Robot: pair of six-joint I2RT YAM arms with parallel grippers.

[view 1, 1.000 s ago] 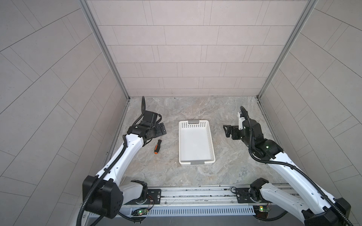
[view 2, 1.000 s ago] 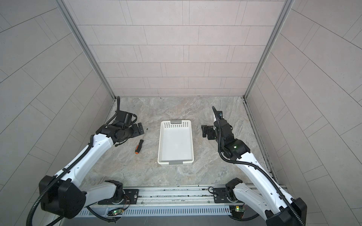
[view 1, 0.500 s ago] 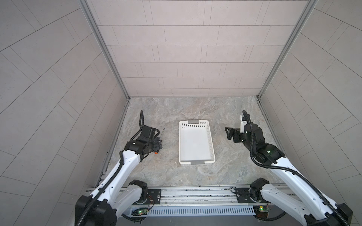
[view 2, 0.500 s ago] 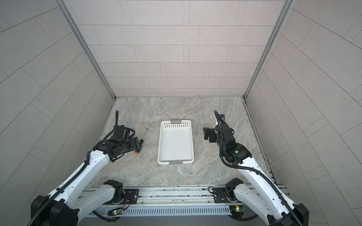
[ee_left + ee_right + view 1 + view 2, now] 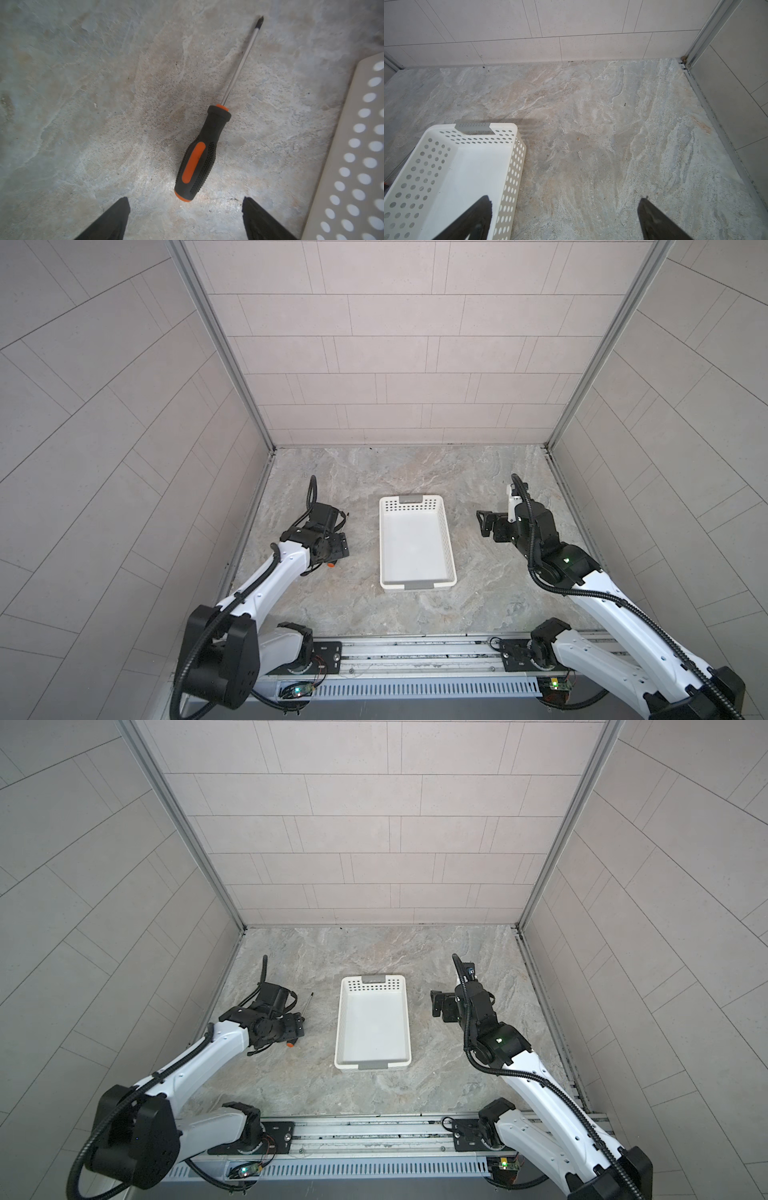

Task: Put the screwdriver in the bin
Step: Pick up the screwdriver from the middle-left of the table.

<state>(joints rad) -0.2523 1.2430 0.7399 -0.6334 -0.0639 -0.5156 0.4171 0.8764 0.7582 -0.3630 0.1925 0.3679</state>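
Left wrist view: screwdriver [image 5: 199, 153] lies flat on the worktop [image 5: 83, 104] between its left edge and the bin [image 5: 357, 145], shaft toward the far edge, butt cap just ahead of the open, empty left gripper [image 5: 185, 207]; right arm [image 5: 540, 547] farther.

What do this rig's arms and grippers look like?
The left arm and right arm have glossy white links between bulky black joint housings. A ribbed black cable conduit runs outside each. A small green light glows on the right arm's black housing. The left gripper and right gripper are black, with fingers tapering to points.
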